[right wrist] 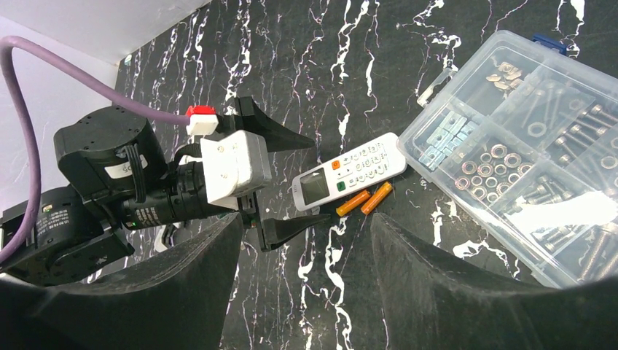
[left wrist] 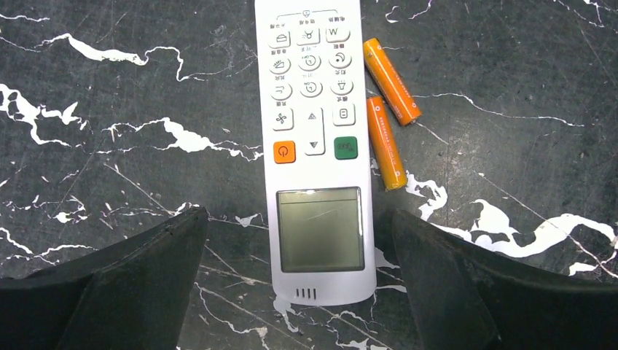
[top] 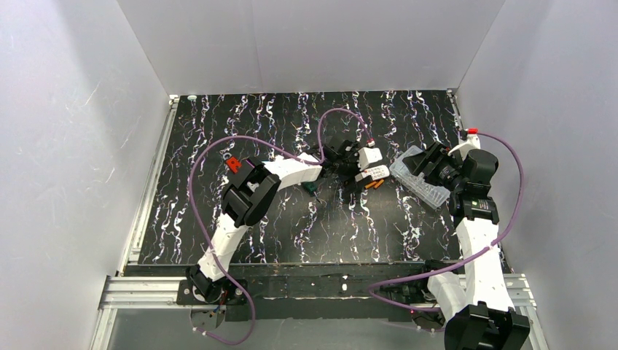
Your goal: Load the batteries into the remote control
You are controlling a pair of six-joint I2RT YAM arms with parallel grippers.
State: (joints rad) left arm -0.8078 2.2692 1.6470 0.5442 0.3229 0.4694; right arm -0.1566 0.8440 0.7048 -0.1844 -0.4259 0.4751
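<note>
The left pincer is fully released. Its two fingers are spread to either side of the display end of the remote control, and neither finger is seen to touch it. The remote control is laid face up on the worktop, with buttons and display uppermost. The two batteries are laid loose on the worktop just beside one long edge of the remote control, roughly side by side, not yet loaded. The right pincer is likewise released, with nothing gripped, and is held raised, apart from the remote control. A clear compartment box of screws, nuts and washers is set just beside the remote control's button end.
</note>
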